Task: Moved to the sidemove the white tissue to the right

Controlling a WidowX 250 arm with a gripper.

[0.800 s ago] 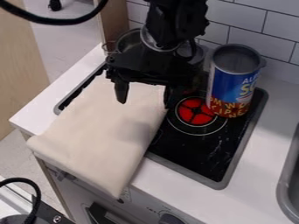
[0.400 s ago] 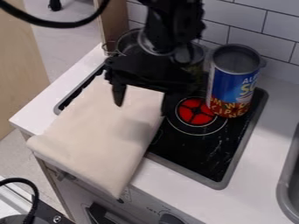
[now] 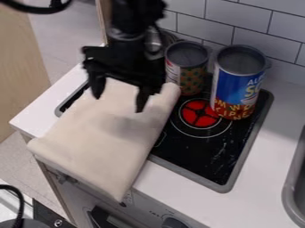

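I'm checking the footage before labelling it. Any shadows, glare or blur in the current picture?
Camera view: a soft shadow lies across the cloth below the pincer; pale specks, maybe glare or marks, dot the black stove; the arm is so dark that its detail is mostly lost; no strong blur hides the cans' outlines.

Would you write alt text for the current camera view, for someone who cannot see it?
A black gripper hangs, fingers apart, over a white cloth covering the left side of a black stovetop. To the cloth's right, a patterned can and a taller blue can stand near the tiled wall.
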